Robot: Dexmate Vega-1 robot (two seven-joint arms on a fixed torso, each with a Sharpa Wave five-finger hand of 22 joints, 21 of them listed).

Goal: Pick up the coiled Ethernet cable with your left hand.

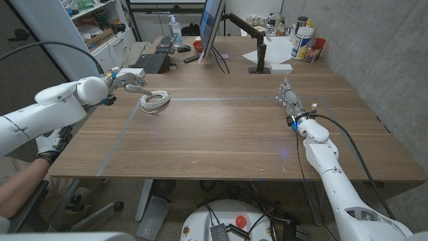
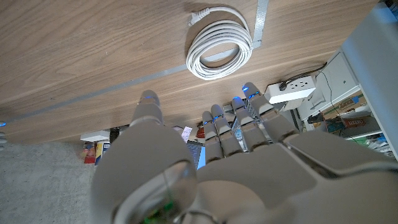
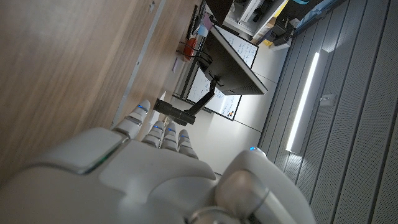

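1. Lying on the desk (image 1: 221, 134) at far left, the coiled Ethernet cable (image 1: 155, 101) sat untouched.
2. Left hand (image 1: 127, 80) hovered just beside it, fingers spread, empty.
3. Right hand (image 1: 289, 99) stood at the right, open.

White rounded arm shells, grey-silver jointed fingers with blue-lit tips, black cable along the right forearm.

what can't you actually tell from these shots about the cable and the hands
- Left hand, head view: too small to tell exactly how high its fingertips are above the table beside the Ethernet cable.
- Left wrist view: the hand's back hides its palm.
- Right hand, right wrist view: its back hides the palm.
- Cable's second plug: hidden within the coil.
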